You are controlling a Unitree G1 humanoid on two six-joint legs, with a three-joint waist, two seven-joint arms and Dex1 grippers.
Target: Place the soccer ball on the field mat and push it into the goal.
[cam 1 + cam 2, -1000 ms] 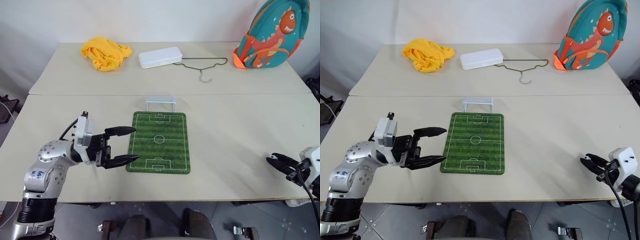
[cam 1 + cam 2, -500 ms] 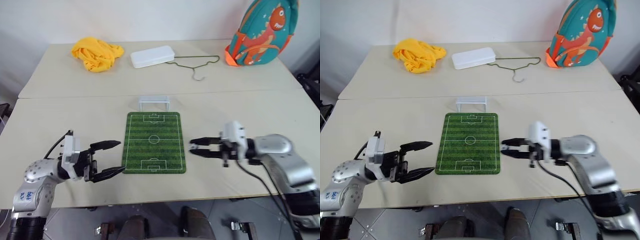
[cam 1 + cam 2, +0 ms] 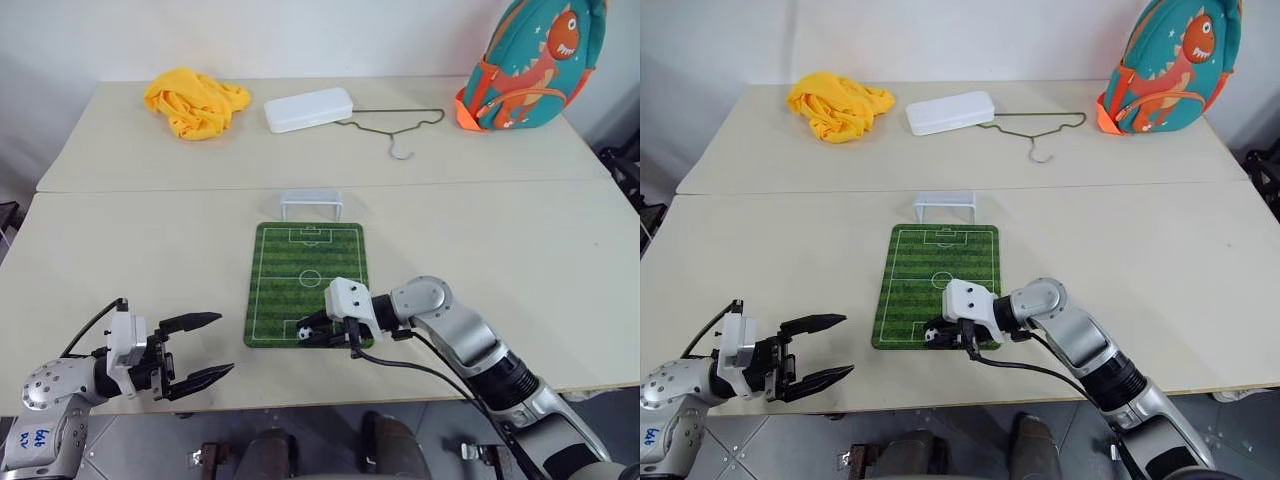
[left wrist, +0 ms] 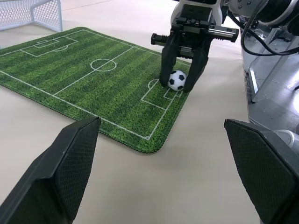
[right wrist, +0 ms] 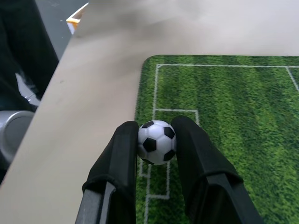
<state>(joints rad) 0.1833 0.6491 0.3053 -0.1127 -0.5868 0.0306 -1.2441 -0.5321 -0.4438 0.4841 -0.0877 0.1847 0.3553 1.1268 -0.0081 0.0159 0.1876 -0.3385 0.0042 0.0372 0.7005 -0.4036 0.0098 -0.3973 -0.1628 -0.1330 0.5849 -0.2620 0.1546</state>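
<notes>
The soccer ball (image 5: 156,142) is pinched between the two black fingers of my right gripper (image 3: 304,333), which is shut on it. It hangs right at the surface of the field mat (image 3: 310,265), over the penalty box at the mat's near end; I cannot tell whether it touches the grass. At the mat's far end stands the small white goal (image 3: 312,204). My left gripper (image 3: 222,343) is open and empty, low over the table near its front edge, to the left of the mat and apart from it.
On the far table lie a yellow cloth (image 3: 195,100), a white rectangular case (image 3: 308,108) and a wire hanger (image 3: 400,128). A dinosaur backpack (image 3: 530,65) stands at the back right. A seam (image 3: 150,190) runs between the two tables.
My right arm has swung in from the right, bringing its gripper to the mat's near end. The left gripper has drawn back and down toward the table's front edge.
</notes>
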